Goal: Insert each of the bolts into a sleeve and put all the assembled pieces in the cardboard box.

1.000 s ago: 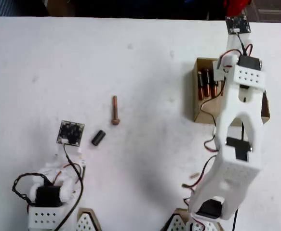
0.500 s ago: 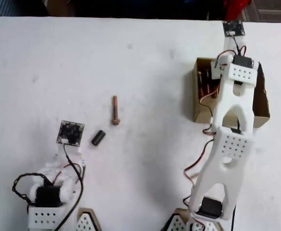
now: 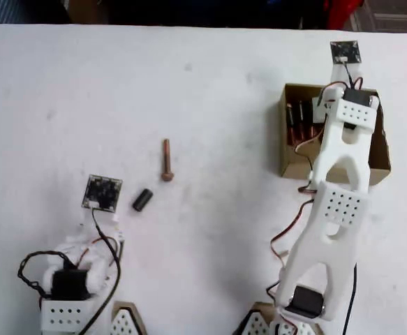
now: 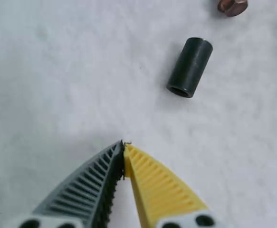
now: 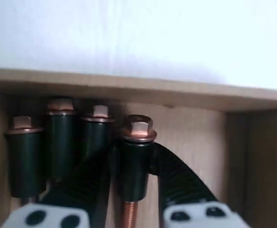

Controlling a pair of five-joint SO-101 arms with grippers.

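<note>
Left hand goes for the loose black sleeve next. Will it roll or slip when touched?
The sleeve lies on its side on the table and is a smooth, round cylinder, so a nudge across its axis will probably roll it. It looks rigid, so the left hand likely won't crush it. Its smooth wall may slip a little.

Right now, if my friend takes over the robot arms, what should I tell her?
Left gripper: shut, empty, close to the loose sleeve.
Right gripper: shut on an assembled piece, inside the cardboard box.
Done: three other pieces lie in the box.
One bolt lies on the table, apart from the sleeve.
To do: release this piece, join bolt and sleeve, box them.
</note>
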